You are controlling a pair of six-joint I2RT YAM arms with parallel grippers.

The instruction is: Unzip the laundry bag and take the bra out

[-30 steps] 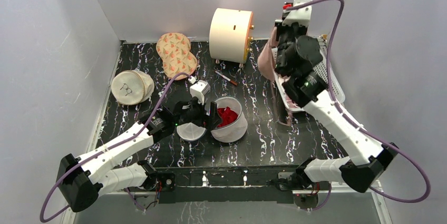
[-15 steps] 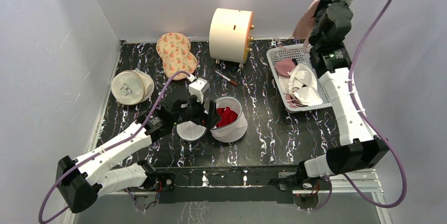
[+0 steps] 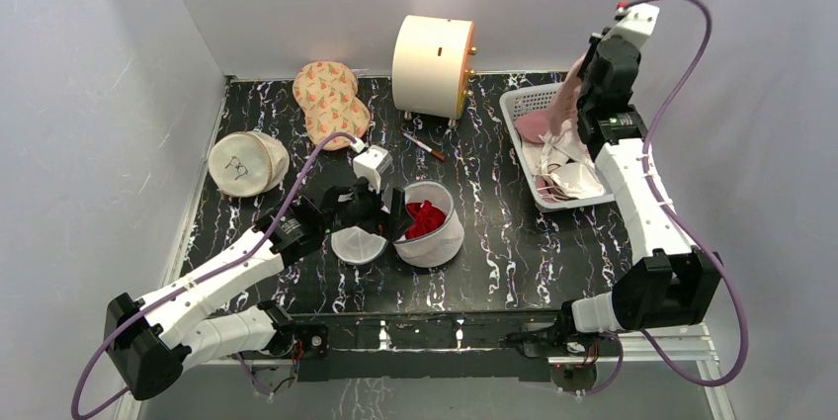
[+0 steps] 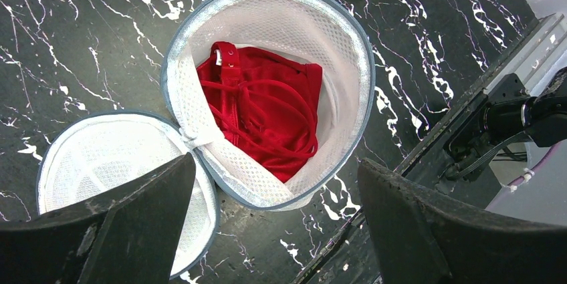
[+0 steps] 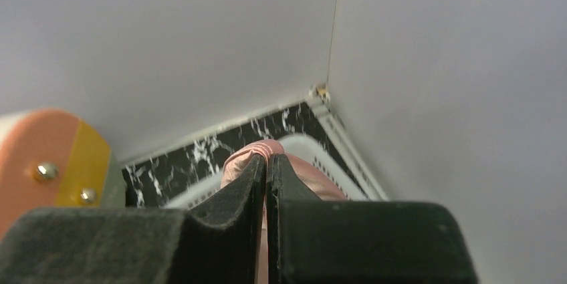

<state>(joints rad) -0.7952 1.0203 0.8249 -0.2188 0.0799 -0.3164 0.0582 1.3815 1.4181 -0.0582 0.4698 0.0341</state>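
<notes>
The laundry bag (image 3: 432, 232) stands unzipped at the table's middle, its lid (image 3: 358, 245) flapped open to the left. In the left wrist view the bag (image 4: 348, 63) holds a red strappy garment (image 4: 267, 117). My left gripper (image 3: 381, 217) is open and empty, its fingers (image 4: 134, 224) straddling the bag's near rim and hinge from above. My right gripper (image 3: 583, 84) is shut on the rose-pink satin bra (image 3: 566, 99), which hangs from it down into the white basket (image 3: 521, 102). In the right wrist view the bra (image 5: 251, 154) bulges past the closed fingertips of the gripper (image 5: 266, 162).
The basket holds several pale and pink garments (image 3: 568, 168). A cream drum (image 3: 433, 62) stands at the back. An orange peanut-shaped pouch (image 3: 331, 102), a cream round pouch (image 3: 245, 163) and a small pen (image 3: 423, 146) lie on the black marbled table (image 3: 514, 242).
My right arm carried the pink bra from the basket's left side toward the back right corner, then came down, so the bra now trails into the basket. The left arm has barely moved.
</notes>
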